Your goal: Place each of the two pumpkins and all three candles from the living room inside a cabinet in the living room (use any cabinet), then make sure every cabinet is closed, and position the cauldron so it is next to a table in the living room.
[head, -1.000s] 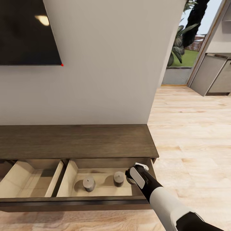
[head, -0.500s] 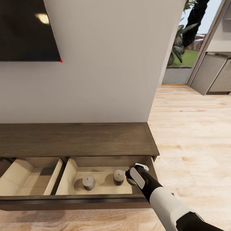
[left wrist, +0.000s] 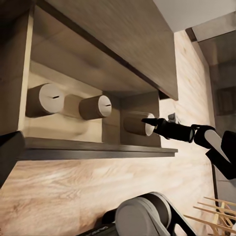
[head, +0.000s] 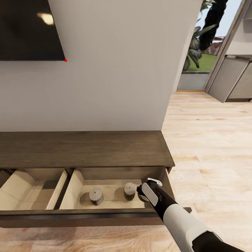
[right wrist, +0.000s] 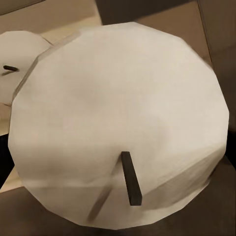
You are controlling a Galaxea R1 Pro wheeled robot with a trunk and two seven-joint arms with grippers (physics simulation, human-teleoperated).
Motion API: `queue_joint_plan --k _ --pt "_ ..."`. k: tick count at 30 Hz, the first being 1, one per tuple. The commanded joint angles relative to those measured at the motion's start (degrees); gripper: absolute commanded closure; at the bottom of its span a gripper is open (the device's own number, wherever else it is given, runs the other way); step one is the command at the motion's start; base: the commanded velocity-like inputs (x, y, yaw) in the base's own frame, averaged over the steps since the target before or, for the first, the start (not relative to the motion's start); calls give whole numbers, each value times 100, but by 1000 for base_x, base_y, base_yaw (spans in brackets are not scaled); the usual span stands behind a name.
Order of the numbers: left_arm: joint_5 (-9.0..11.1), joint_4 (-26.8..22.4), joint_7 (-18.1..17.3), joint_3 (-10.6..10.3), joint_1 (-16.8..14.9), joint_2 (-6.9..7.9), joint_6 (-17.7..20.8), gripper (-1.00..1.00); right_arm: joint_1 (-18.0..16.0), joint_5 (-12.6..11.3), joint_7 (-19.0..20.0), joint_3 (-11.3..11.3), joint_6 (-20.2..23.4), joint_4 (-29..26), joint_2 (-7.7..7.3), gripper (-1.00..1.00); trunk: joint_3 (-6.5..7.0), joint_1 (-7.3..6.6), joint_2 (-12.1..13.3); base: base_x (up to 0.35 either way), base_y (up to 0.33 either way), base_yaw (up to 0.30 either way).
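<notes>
Three candles sit in the open right-hand drawer of the cabinet: one toward the left, one near the middle, and a third at your right gripper in the corner. Whether its fingers are pinching that candle or spread, you cannot tell. Judge these as light, rigid, smooth-sided stubs, likely to tip or roll. Take hold across the round side, low and square, not by the wick.

Matt dark wood-grain cabinet, pale smooth drawer interior, matt waxy candles, light planked wood floor.
</notes>
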Motion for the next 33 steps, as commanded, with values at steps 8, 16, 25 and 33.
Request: queue_joint_plan --k 8,16,25,33 --pt "1 -9 0 1 -1 -2 0 -100 0 -8 -1 1 -11 -1 0 100 -144 176 -322 0 0 0" --pt "1 -15 0 -3 -1 -6 0 -100 0 -8 -1 1 -16 -1 0 100 -144 176 -322 0 0 0" --pt "0 -9 0 -5 -1 -19 0 -100 0 -8 -3 1 -18 -1 0 100 -144 176 -322 49 0 0" --pt "-7 -13 0 -5 -1 -24 0 -100 0 -8 -3 1 -15 -1 0 100 -144 176 -322 36 0 0"
